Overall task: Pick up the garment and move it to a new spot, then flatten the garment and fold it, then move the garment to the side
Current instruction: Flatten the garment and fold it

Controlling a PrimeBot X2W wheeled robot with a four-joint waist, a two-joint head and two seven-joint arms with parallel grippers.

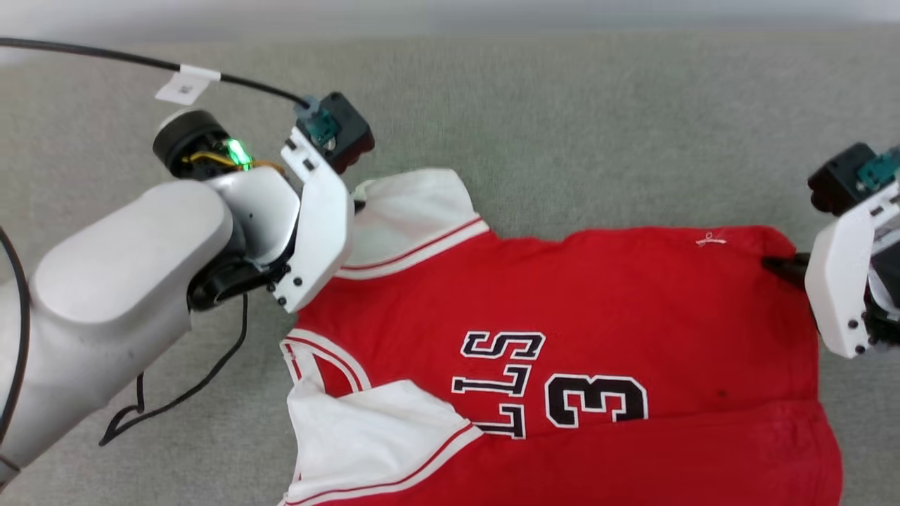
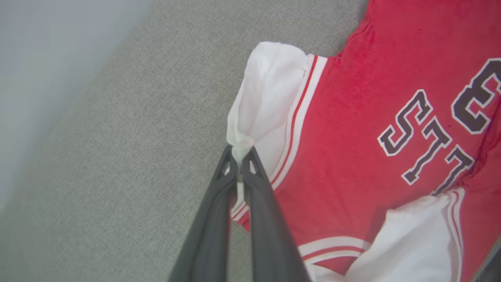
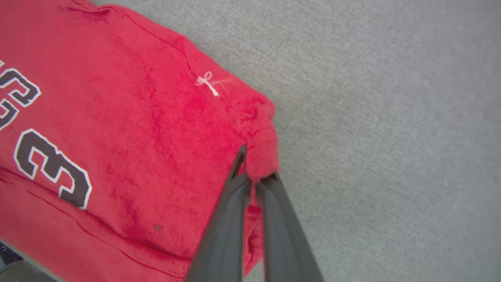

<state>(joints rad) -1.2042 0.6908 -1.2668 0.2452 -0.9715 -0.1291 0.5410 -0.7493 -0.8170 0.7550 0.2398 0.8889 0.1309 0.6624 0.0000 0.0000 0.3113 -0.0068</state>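
My left gripper (image 2: 239, 156) clamps the garment's (image 1: 562, 309) ten-o'clock sleeve (image 2: 270, 94), my right gripper (image 3: 256, 169) its two-o'clock hem (image 3: 263, 154); folding needs an even lift.

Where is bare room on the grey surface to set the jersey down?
The widest bare patch of the grey surface lies beyond the far edge of the jersey, between the left claw and the right claw. Left of the collar it is crowded: the left forearm and a black cable are there.

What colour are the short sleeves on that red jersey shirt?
White short sleeves, red-striped trim; clearest in the left wrist view.
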